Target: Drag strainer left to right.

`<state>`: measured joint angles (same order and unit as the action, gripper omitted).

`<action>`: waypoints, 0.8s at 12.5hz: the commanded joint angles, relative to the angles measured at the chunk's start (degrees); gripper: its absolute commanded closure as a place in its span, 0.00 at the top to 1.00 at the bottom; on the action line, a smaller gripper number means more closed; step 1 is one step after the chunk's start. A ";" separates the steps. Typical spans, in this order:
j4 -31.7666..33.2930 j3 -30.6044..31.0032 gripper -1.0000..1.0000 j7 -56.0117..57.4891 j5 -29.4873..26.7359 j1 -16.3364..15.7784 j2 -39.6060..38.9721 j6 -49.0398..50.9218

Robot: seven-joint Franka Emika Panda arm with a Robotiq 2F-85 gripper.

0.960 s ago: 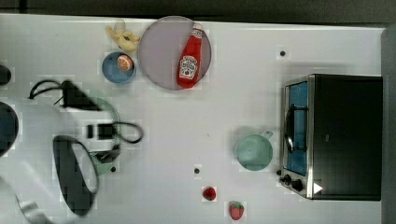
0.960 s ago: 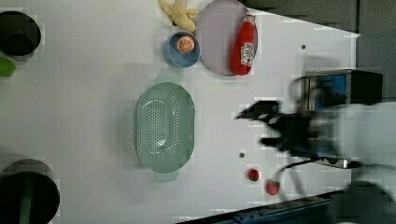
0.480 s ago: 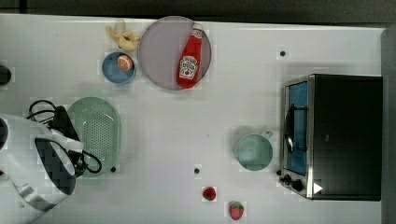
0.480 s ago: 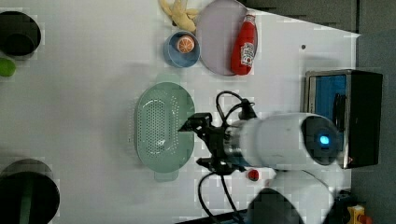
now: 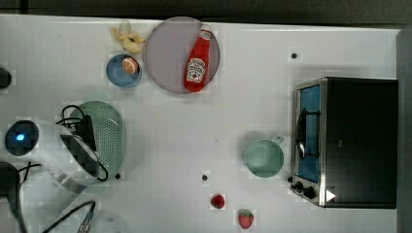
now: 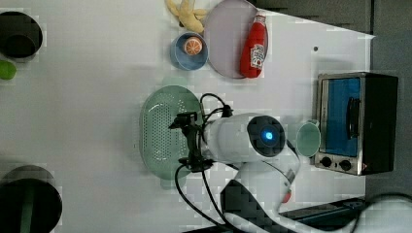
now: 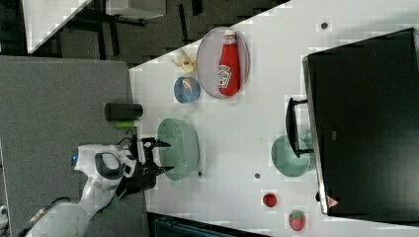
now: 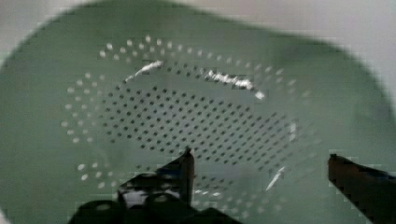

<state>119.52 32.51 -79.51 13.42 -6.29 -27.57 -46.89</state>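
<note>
White bench (image 5: 252, 116) carries the pale mint-green oval plastic strainer (image 6: 160, 131); the hand (image 6: 186, 141), fingers spread, hovers above it.

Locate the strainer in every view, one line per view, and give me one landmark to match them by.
Top view: the strainer lies at the picture's left, partly under the arm.
Left view: left of centre, beside the gripper.
Right view: left of centre, next to the gripper.
Wrist view: its holed bottom fills the picture behind the open fingers.
Shared landmark: the blue bowl with an orange piece, just beyond one end of the strainer in all three outer views.
</note>
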 commanded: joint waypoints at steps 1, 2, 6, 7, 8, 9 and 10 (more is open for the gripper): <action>-1.31 -2.08 1.00 -4.42 0.87 0.74 -2.40 -5.22; -1.30 -2.82 1.00 -4.41 1.05 0.62 -3.30 -5.58; -0.95 -6.43 1.00 -4.40 3.18 0.24 -5.00 -6.04; -0.50 -6.94 1.00 -4.35 3.24 0.25 -5.00 -6.07; -0.12 -7.51 1.00 -4.33 3.62 0.25 -4.95 -6.22; 0.22 -8.02 1.00 -4.35 3.93 0.30 -4.76 -6.84; 0.48 -8.65 1.00 -4.36 3.93 0.34 -4.51 -7.34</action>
<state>119.74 24.52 -81.69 18.52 -4.81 -33.94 -53.18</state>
